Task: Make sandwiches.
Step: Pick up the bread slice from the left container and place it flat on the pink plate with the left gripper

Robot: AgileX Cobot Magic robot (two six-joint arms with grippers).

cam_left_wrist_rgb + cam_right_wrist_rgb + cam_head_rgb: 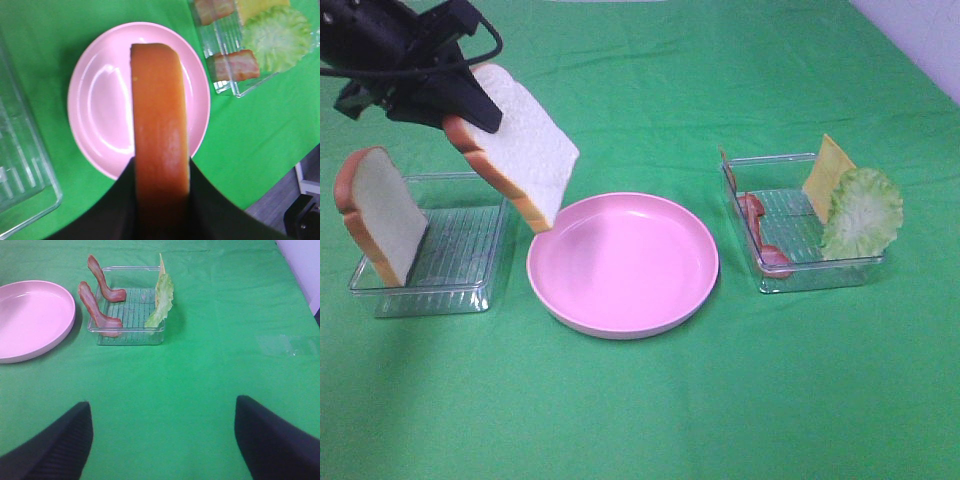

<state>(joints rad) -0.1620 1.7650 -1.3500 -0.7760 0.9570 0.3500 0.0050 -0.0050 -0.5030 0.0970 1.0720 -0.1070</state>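
Nearest to the high camera, a round pink plate (620, 325) is seen on the green cloth (640, 420), between 2 clear trays. Nothing is laid on the plate.

Over the plate's far-left rim, 1 bread slice (525, 150) is pinched by the left gripper (480, 112). Its dark fingers (120, 210) are pressed against the 2 white faces, and the orange-brown crust is turned toward the wrist camera. The held slice is tilted, with its lower corner down at the plate's left rim. Whether that corner touches the plate cannot be told.

A second bread slice (382, 212) is stood on edge in the left tray (460, 290), leaned at the tray's left end, well apart from the held one.

In the right tray (820, 275), to the right of the plate, the other fillings are kept. A ruffled green lettuce leaf (862, 212) is propped upright at the tray's right end, and a yellow cheese square (828, 175) is stood just behind it, on the far side. 2 reddish-pink bacon strips (97, 312) are draped over the tray's left wall, nearest the plate.

The right gripper (162, 437) is held above bare cloth on the near side of the right tray. Its jaws are spread wide, with nothing between them.
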